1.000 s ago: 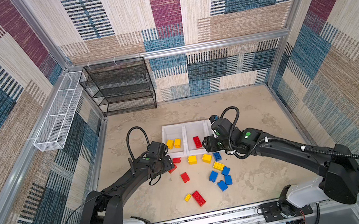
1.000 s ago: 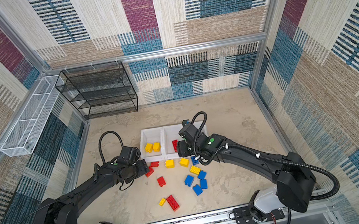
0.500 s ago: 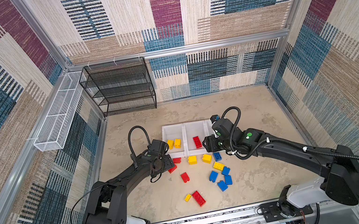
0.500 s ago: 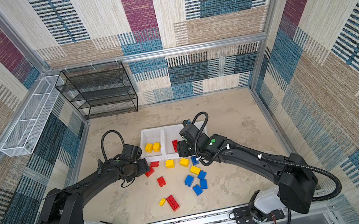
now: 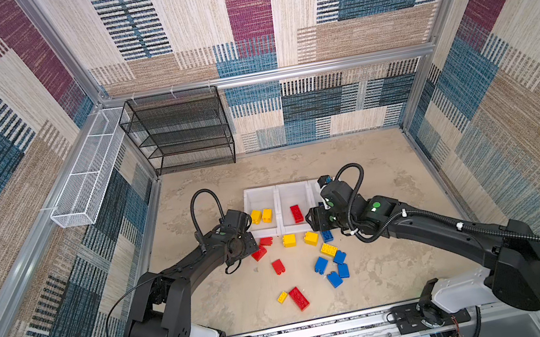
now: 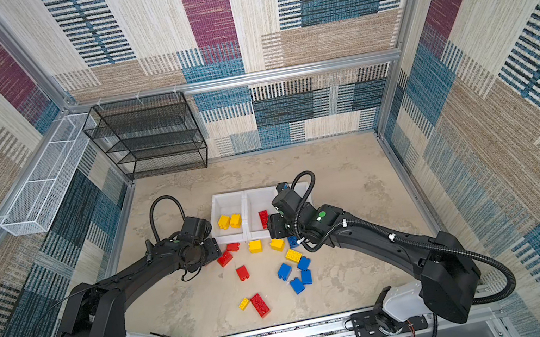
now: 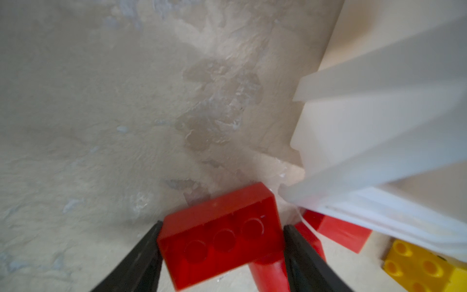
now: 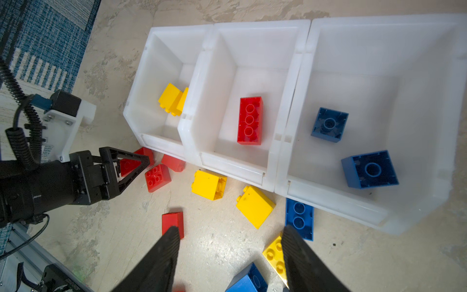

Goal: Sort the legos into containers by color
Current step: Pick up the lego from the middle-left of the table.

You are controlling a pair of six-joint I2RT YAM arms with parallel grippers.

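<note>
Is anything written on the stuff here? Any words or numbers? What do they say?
No text here can be read.
Too small and blurred to read: the sticker on the white camera mount.
No print seen: the bricks, the bins, the green dot.

Patchwork woven walls [image 5: 250, 13]; mottled beige table [image 5: 297, 164]. Black mesh shelf rack [image 5: 181, 132] against back wall. White wire basket [image 5: 88, 177] just beside rack.
</note>
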